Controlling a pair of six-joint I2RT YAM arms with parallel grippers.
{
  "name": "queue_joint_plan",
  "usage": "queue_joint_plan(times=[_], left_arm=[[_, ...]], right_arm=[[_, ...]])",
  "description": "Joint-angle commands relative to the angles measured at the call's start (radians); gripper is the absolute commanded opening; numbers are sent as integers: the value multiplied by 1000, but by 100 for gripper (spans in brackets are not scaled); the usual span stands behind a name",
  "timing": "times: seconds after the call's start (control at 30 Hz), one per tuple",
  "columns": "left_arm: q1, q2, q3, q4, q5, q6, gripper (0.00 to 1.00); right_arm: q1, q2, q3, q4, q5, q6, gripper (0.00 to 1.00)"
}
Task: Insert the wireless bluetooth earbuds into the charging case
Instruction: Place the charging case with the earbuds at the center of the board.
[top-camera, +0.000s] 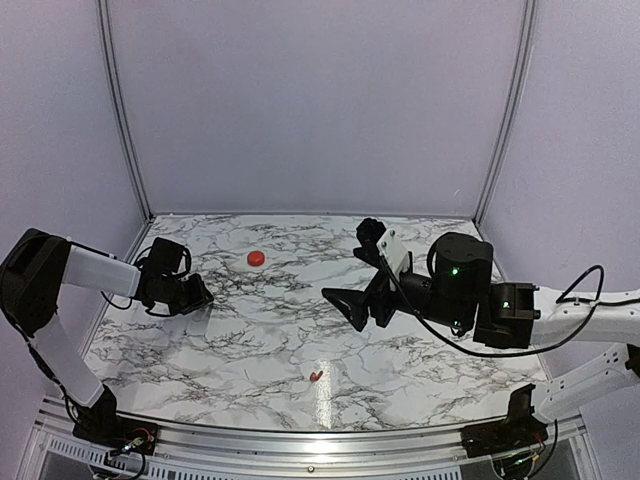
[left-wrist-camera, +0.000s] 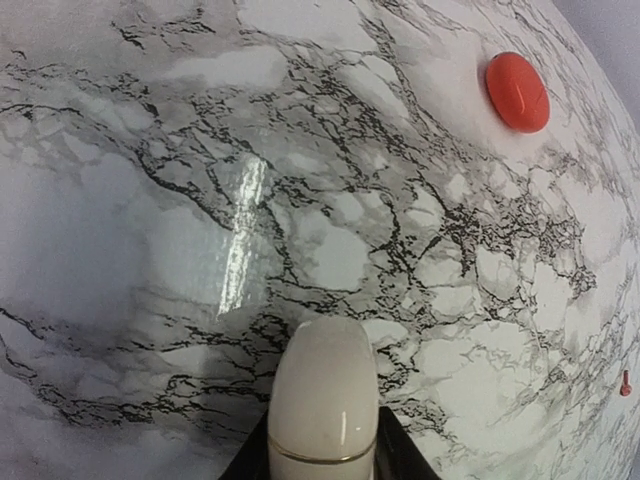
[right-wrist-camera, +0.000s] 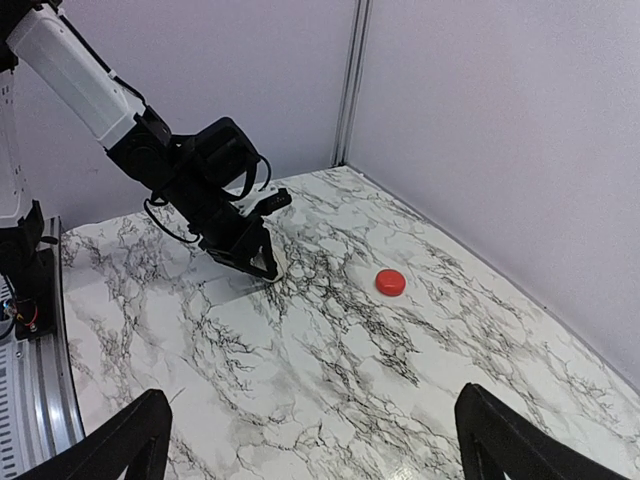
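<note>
1. Counts: one charging case (top-camera: 257, 258), one earbud (top-camera: 316, 376) in view, one white oval object (left-wrist-camera: 323, 400) and two grippers.
2. Charging case: a flat red puck lying on the marbled desk (top-camera: 450, 350) toward its far edge, left of the middle.
3. Earbud: it lies alone close to the near edge, about midway along it, well apart from the charging case.
4. Fingers of the left gripper (top-camera: 197, 300), by the left edge, are drawn in on the white oval object, which sticks out between them.
5. Fingers of the right gripper (right-wrist-camera: 312, 400) are spread wide over the desk's right half, pinching nothing.
</note>
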Motion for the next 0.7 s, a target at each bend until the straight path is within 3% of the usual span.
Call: queue_joint_plan(times=[0.0,0.17,0.37,0.5,0.67], left_arm=[[12,-12,13,-77,-52,21,37],[24,-73,21,-142,-115,52,49],[33,-157,70,-200,-199,144,72],[31,-178,108,-188,-158,224,75],[14,-96,209,-174,41,357,78]], right_arm=[[-6,-5,31,-11,-3,-5,99],[-7,4,38,-13,-8,-15,99],[-29,3,41,-22,-34,-11,99],[-92,-8,26,-15,-107,32,99],[-179,-11,1,4,-217,99,98]])
